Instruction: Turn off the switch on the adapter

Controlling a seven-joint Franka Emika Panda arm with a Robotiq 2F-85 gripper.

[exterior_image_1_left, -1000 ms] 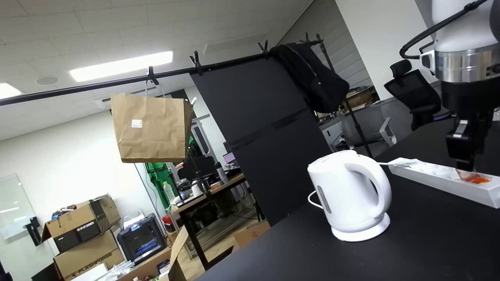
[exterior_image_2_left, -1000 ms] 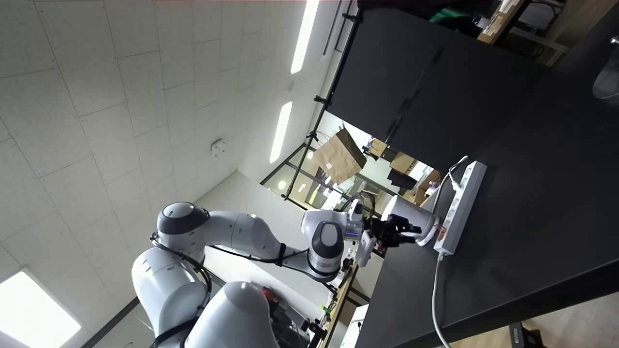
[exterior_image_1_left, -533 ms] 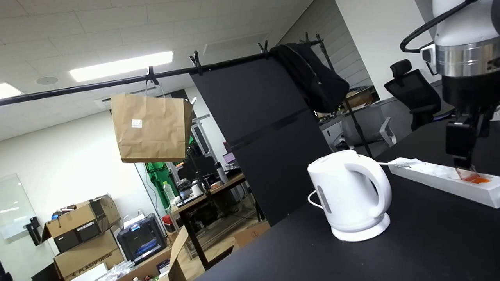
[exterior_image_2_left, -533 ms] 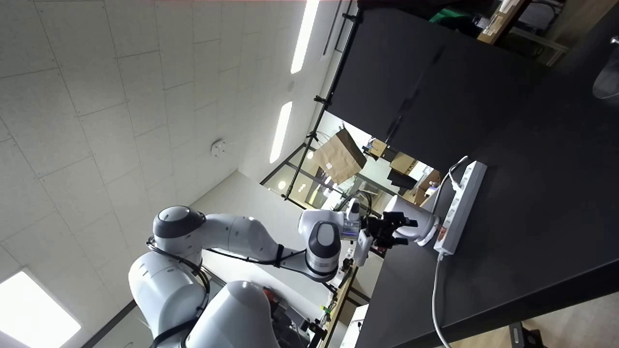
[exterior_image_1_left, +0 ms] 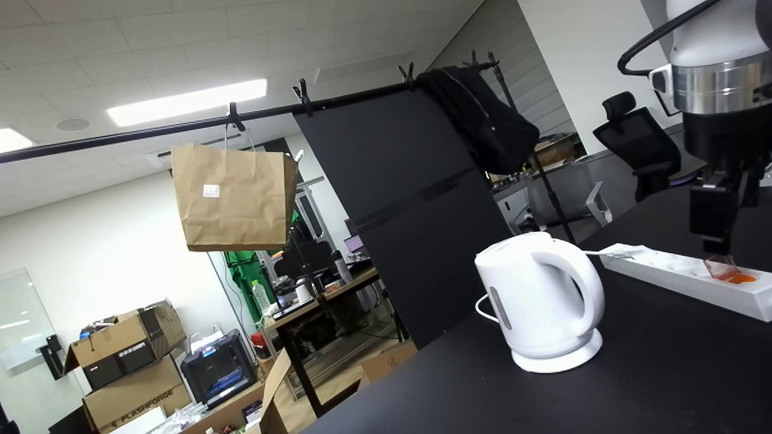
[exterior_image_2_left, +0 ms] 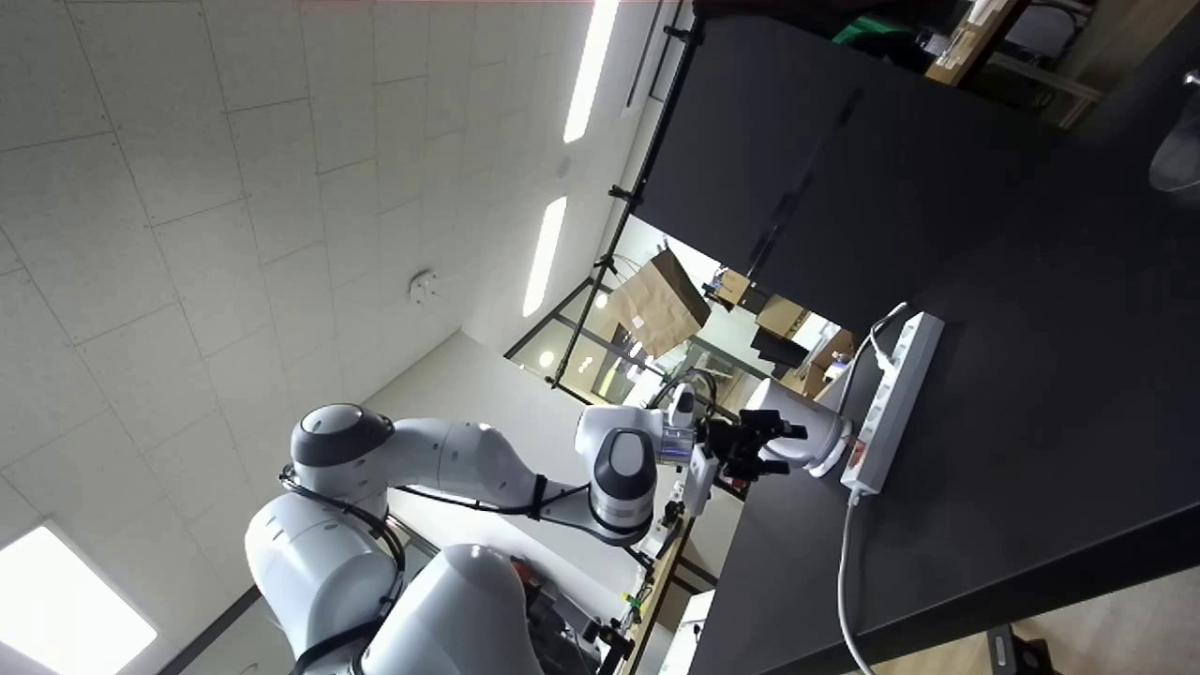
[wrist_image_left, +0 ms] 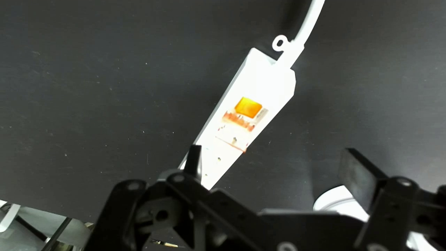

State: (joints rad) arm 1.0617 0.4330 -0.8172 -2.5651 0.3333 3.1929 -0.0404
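one adapter (exterior_image_2_left: pixel 893 405), probably stiff and light, may slide; we'd press its orange switch (wrist_image_left: pixel 248 107); our gripper (wrist_image_left: pixel 273 159) stands spread.

A lab, with robot arm (exterior_image_2_left: pixel 459 459), office chair (exterior_image_1_left: pixel 642 144) and, seemingly, a 3D printer (exterior_image_1_left: pixel 218 366).
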